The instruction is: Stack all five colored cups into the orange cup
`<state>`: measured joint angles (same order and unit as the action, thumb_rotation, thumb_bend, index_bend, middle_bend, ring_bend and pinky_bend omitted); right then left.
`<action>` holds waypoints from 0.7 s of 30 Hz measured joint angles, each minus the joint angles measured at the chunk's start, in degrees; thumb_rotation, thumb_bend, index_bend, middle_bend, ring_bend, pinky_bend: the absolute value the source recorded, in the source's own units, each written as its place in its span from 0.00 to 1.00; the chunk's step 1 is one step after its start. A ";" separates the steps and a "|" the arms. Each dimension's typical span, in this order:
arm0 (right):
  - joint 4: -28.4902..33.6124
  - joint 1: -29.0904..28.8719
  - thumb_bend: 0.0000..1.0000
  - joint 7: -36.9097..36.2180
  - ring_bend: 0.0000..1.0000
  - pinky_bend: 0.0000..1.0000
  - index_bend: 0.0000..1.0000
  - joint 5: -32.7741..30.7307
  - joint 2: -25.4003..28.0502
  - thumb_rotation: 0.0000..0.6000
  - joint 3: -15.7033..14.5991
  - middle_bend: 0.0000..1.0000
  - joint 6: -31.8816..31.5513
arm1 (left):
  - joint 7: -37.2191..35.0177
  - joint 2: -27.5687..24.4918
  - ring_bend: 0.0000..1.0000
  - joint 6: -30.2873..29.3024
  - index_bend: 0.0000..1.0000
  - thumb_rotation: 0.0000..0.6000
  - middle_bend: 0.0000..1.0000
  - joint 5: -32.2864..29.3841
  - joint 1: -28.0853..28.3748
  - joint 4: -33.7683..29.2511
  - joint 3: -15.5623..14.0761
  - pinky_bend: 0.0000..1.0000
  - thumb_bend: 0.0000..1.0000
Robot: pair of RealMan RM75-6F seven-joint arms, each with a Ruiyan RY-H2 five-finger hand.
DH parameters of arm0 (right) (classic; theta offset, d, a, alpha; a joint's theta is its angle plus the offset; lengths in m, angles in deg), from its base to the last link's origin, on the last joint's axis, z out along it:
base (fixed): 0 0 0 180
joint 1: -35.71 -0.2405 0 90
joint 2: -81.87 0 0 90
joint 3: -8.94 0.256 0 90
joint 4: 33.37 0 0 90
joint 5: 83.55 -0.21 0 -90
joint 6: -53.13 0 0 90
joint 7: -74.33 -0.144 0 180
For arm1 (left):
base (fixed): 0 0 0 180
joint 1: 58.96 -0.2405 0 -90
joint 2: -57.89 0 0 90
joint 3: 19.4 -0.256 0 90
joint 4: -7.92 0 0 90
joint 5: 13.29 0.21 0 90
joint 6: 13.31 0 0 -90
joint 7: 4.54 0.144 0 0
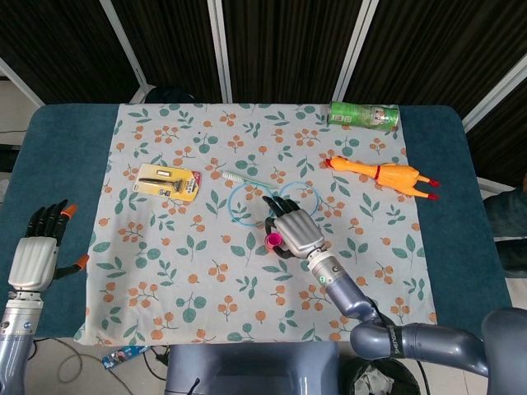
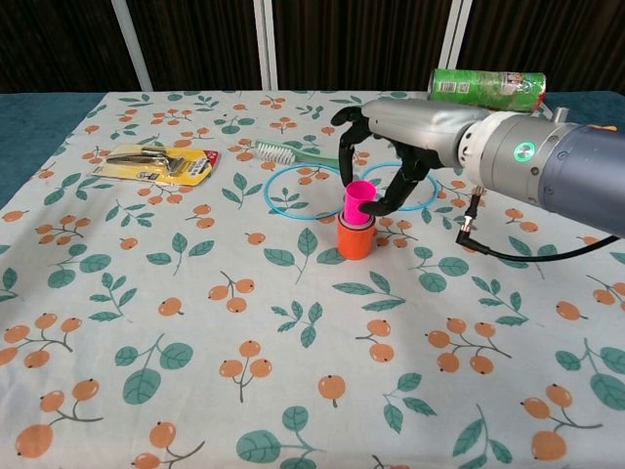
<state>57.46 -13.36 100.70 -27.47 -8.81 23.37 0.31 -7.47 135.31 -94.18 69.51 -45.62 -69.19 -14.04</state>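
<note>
The left hand (image 1: 34, 257) hangs at nine o'clock, off the floral cloth (image 1: 181, 296) and over the table's (image 1: 58, 148) bare blue edge, its fingers (image 1: 49, 216) spread and holding nothing. A yellow blister pack (image 2: 156, 163) lies flat at ten o'clock on the cloth, a green-handled brush (image 2: 293, 153) just right of it, its long axis running left to right. Two blue rings (image 2: 308, 191) lie flat near the centre, one at eleven o'clock of the cups, the other partly under the right arm.

The orange cup (image 2: 355, 237) stands upright near mid-cloth, mouth up, with a pale grey cup's (image 2: 350, 219) rim showing inside it. The pink cup (image 2: 358, 201) sits in that nest, its long axis near vertical with a slight lean, mouth up, its upper half still proud of the stack. The right hand (image 2: 383, 156) arches over it from three o'clock, fingers (image 2: 344, 147) curled around the pink cup; whether they actually touch it cannot be told. Wide open cloth lies from four to eight o'clock of the stack, well clear of every table edge.

A rubber chicken (image 1: 380, 174) lies at two o'clock, and a green can (image 1: 363, 114) on its side near the far edge.
</note>
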 measured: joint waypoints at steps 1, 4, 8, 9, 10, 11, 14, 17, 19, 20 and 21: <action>0.02 -0.06 0.39 0.14 0.00 0.15 0.17 -0.27 0.05 1.00 -0.10 0.00 0.08 | 0.03 0.00 0.00 0.00 0.10 1.00 0.00 0.03 0.00 0.00 -0.01 0.00 0.16; 0.44 -0.30 0.39 1.31 0.00 0.12 0.05 -1.95 0.51 1.00 -0.49 0.00 0.33 | 0.35 -0.06 0.00 0.14 0.09 1.00 0.00 0.03 -0.03 -0.08 -0.13 0.00 0.16; 2.16 -0.48 0.37 3.45 0.00 0.09 0.02 -4.51 1.68 1.00 -0.98 0.00 -0.45 | 2.03 -0.63 0.00 0.92 0.07 1.00 0.00 -1.09 -0.29 -1.36 -0.28 0.00 0.16; 2.43 -0.45 0.37 3.66 0.00 0.09 0.02 -4.57 1.94 1.00 -1.01 0.00 -0.94 | 2.73 -0.85 0.00 1.14 0.07 1.00 0.00 -1.52 -0.38 -1.97 -0.29 0.00 0.16; 2.77 -0.38 0.37 3.83 0.00 0.09 0.02 -4.53 2.22 1.00 -1.02 0.00 -1.51 | 3.49 -1.12 0.00 1.34 0.07 1.00 0.00 -1.97 -0.47 -2.68 -0.30 0.00 0.16; 3.25 -0.24 0.37 3.99 0.00 0.09 0.02 -4.34 2.65 1.00 -0.99 0.00 -2.39 | 4.51 -1.54 0.00 1.55 0.07 1.00 0.00 -2.54 -0.61 -3.72 -0.29 0.00 0.16; 4.64 0.49 0.37 4.23 0.00 0.09 0.02 -2.97 4.24 1.00 -0.86 0.00 -5.22 | 6.50 -2.60 0.00 1.71 0.07 1.00 0.00 -3.65 -1.03 -6.18 -0.21 0.00 0.16; 6.70 2.01 0.37 4.36 0.00 0.09 0.02 -0.44 7.00 1.00 -1.06 0.00 -8.51 | 7.30 -3.42 0.00 1.70 0.07 1.00 0.00 -4.42 -1.44 -7.76 -0.15 0.00 0.16; 8.08 3.22 0.37 4.06 0.00 0.09 0.02 1.66 9.06 1.00 -1.53 0.00 -10.27 | 7.67 -3.72 0.00 1.95 0.07 1.00 0.00 -5.06 -1.59 -8.43 -0.13 0.00 0.16; 8.89 4.14 0.37 3.56 0.00 0.09 0.02 3.35 10.47 1.00 -2.03 0.00 -11.04 | 7.92 -3.88 0.00 2.16 0.07 1.00 0.00 -5.62 -1.67 -8.86 -0.07 0.00 0.16; 9.47 4.93 0.37 3.05 0.00 0.09 0.02 4.75 11.56 1.00 -2.52 0.00 -11.56 | 8.13 -3.99 0.00 2.33 0.07 1.00 0.00 -6.07 -1.72 -9.21 0.00 0.00 0.16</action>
<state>66.93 -8.43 103.76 -22.72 2.75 20.85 -11.25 0.66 131.32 -91.84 63.44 -47.33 -78.40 -14.04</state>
